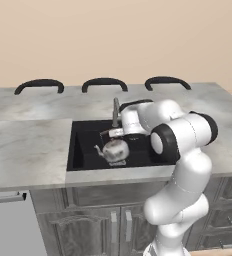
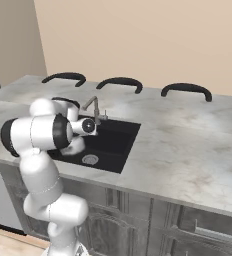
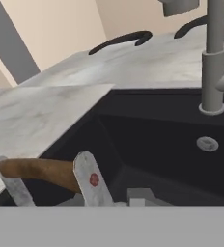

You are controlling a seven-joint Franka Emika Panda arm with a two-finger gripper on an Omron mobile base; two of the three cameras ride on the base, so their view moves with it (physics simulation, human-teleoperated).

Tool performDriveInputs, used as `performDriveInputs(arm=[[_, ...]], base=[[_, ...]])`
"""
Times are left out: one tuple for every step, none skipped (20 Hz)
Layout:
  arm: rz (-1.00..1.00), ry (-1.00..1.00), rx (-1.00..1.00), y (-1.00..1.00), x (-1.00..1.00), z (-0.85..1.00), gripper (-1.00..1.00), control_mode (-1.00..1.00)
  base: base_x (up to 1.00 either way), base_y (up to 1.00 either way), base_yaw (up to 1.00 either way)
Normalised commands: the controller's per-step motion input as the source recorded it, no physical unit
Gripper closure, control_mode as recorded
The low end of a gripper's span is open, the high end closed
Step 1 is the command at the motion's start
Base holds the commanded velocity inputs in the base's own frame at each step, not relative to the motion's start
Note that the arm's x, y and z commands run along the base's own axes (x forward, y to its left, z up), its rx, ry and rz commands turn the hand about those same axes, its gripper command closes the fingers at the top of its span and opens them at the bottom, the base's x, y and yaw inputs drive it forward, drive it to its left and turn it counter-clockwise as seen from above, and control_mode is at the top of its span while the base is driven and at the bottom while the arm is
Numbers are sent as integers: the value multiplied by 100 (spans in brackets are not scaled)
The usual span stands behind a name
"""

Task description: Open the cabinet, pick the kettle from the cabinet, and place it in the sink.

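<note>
Pincer [image 3: 53,185] grips 1 kettle [image 1: 116,150] by its brown handle inside 1 sink [image 1: 83,150].

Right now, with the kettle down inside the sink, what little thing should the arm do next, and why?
Probably open the jaws and let go. The kettle already hangs low inside the black sink, and in the hand view the fingers clamp its brown handle. I cannot tell whether it touches the bottom, so easing down slightly first may be safer.

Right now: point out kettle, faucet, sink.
kettle [image 1: 115,150], left base view, rounded silver body.
faucet [image 3: 213,72], hand view, upright grey stem.
sink [image 2: 119,134], right base view, black inner wall.
</note>
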Motion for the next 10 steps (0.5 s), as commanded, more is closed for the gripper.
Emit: performDriveInputs(arm=[[0,-7,1,0,15,-17,100,-100],[0,-8,1,0,17,-18,100,-100],[0,-7,0,0,13,-18,100,-100],[0,-2,1,0,8,-22,100,-100],[0,-1,2,0,1,-27,100,-100],[0,0,1,0,0,-30,100,-100],[0,0,2,1,0,-32,100,-100],[0,0,1,5,1,-32,100,-100],[0,0,0,5,3,-30,100,-100],[0,0,0,2,3,-28,100,-100]], base=[[0,0,0],[0,0,0],[0,0,0],[0,0,0],[0,0,0],[0,0,0],[0,0,0],[0,0,0],[0,0,0],[0,0,0]])
